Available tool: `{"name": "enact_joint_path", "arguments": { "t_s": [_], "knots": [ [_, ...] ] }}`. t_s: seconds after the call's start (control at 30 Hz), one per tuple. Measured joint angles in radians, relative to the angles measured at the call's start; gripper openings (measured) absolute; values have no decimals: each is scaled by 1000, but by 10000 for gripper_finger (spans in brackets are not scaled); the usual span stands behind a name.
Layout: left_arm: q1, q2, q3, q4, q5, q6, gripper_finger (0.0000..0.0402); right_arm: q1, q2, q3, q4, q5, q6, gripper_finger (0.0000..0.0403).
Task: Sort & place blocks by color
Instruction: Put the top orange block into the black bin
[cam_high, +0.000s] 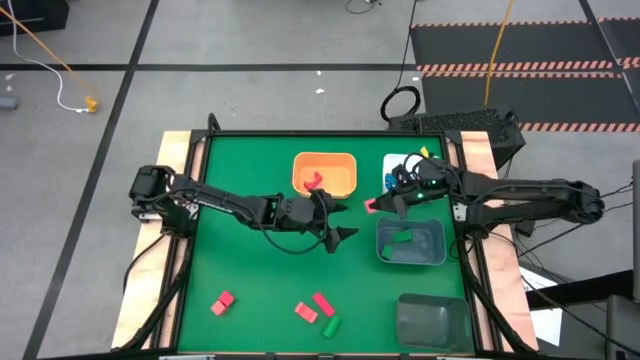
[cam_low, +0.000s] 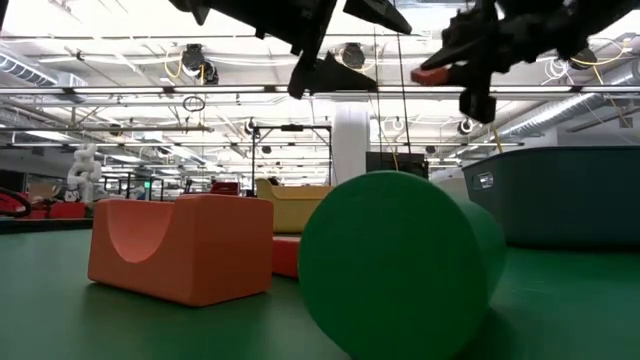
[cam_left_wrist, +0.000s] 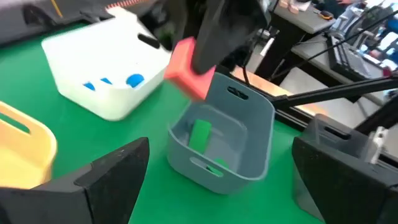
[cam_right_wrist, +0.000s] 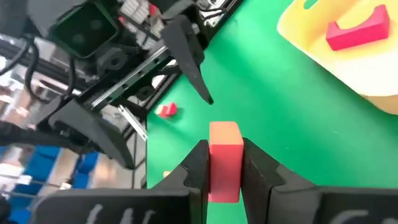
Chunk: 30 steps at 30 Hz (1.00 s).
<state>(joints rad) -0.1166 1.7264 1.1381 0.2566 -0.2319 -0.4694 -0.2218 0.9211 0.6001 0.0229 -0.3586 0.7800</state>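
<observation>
Nearest the front edge of the green counter (cam_high: 250, 270) lie the unsorted pieces: a red block (cam_high: 222, 302) off to the left, then a cluster of two more red blocks (cam_high: 315, 306) with a green cylinder (cam_high: 331, 326) just beside them. That makes three red and one green left loose. An empty dark grey bin (cam_high: 432, 320) sits at the front right corner.

Farther in, the left end effector (cam_high: 338, 220) hovers over the middle of the counter, its fingers spread wide and holding nothing. Beside it the grey bin (cam_high: 411, 243) holds two green pieces (cam_left_wrist: 200, 134).

The right end effector (cam_right_wrist: 224, 163) is clamped on a red block (cam_right_wrist: 224, 162), carried in the air between the grey bin and the orange bin (cam_high: 325, 172). This looks like the transport step for a red piece. Though the orange bin already holds one red block, the next move calls for lowering it over the grey bin and releasing it there without clipping the left arm nearby.

Farthest back on the right, the white bin (cam_left_wrist: 106, 68) holds blue pieces (cam_left_wrist: 112, 82); three show in the left wrist view, though some may be hidden.

In all: four bins, five red blocks counting the one held, three green pieces and at least three blue.
</observation>
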Motion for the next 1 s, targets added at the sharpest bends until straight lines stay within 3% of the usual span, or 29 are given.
{"name": "enact_joint_path", "arguments": {
  "t_s": [0.3,0.53,1.0],
  "knots": [
    [17,5,0,-40,23,-39,394,146,-58,165,-356,42,-42,41],
    [19,6,0,-46,26,-38,394,276,-61,216,-629,-38,22,41],
    [48,6,0,-45,48,-45,395,577,-61,216,-667,-66,316,43]
  ]
}}
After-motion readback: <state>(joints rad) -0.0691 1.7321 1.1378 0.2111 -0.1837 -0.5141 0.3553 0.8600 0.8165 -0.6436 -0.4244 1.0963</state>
